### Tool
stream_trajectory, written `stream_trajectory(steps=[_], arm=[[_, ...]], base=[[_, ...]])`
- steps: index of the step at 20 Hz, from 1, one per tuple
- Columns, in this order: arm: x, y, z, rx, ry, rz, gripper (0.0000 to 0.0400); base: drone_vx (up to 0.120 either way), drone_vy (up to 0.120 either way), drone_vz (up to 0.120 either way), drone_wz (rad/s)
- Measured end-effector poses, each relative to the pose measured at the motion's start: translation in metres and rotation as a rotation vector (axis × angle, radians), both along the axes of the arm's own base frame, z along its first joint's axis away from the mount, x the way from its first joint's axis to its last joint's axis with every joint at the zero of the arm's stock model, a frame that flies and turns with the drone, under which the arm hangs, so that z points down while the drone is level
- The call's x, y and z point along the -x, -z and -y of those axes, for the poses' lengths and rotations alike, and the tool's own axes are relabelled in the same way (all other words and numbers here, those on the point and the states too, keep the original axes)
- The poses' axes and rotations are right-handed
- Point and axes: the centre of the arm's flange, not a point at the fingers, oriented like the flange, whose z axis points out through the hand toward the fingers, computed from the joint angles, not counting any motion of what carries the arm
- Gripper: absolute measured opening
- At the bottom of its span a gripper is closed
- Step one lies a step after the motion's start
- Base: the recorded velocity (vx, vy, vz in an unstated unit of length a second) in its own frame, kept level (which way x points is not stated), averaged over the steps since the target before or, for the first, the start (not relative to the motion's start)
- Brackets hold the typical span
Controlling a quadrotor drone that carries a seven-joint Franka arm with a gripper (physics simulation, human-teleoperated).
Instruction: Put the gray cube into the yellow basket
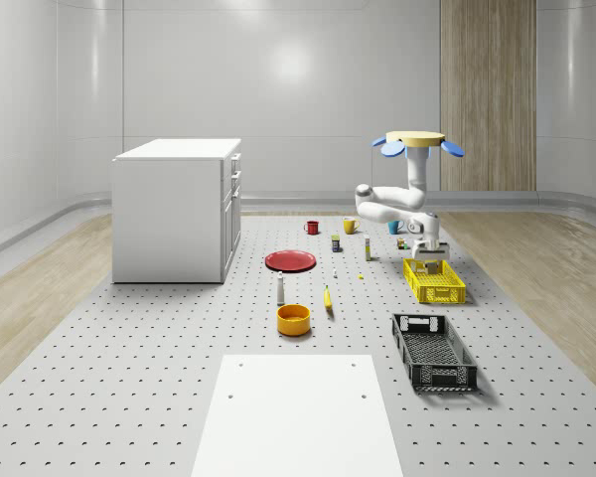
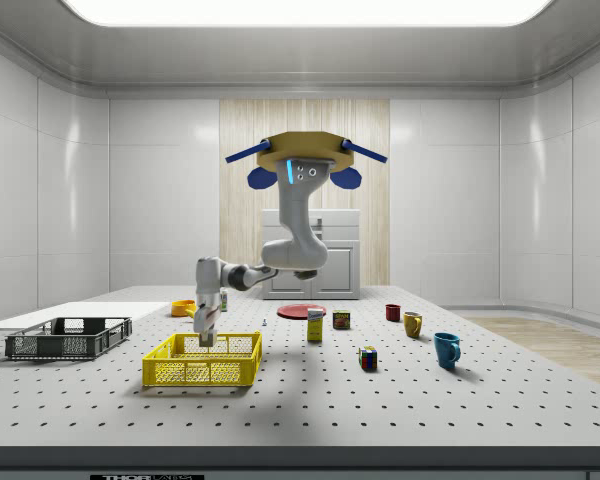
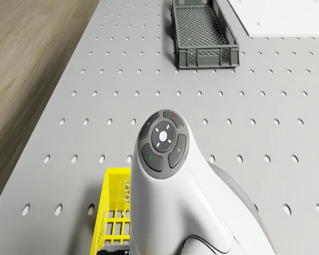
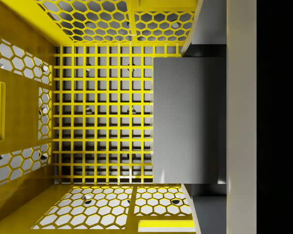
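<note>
The drone [image 1: 417,141] hovers over the table's far right part, next to the yellow basket [image 1: 435,293], and its arm reaches down into the basket's far end. My gripper [image 1: 425,262] hangs inside the basket [image 2: 202,372], its tips below the rim [image 2: 206,338]. In the wrist view the gray cube [image 4: 190,119] sits between both fingers [image 4: 241,117], above the basket's yellow grid floor [image 4: 102,122]. The gripper is shut on the cube. The arm's wrist [image 3: 162,143] hides most of the basket [image 3: 110,212] in the drone view.
A black crate [image 1: 433,350] lies nearer the camera than the basket. An orange bowl [image 1: 293,318], a banana [image 1: 328,298], a red plate [image 1: 290,260] and several mugs and small items stand to the whole-scene view's left of the basket. A white cabinet [image 1: 177,209] stands at far left.
</note>
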Motion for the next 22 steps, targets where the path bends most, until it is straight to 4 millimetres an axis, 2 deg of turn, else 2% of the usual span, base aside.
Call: stream_trajectory(steps=[11, 13, 15, 18, 22], arm=[[0.0, -0.039, 0.0, 0.0, 0.0, 0.0, 0.025], [0.0, -0.042, 0.0, 0.0, 0.0, 0.0, 0.0309], [0.0, -0.042, 0.0, 0.0, 0.0, 0.0, 0.0345], [0.0, -0.035, 0.0, 0.0, 0.0, 0.0, 0.0374], [0.0, -0.028, 0.0, 0.0, 0.0, 0.0, 0.0389]], base=[[0.0, 0.0, 0.0, 0.0], [0.0, 0.0, 0.0, 0.0], [0.0, 0.0, 0.0, 0.0], [0.0, 0.0, 0.0, 0.0], [0.0, 0.0, 0.0, 0.0]])
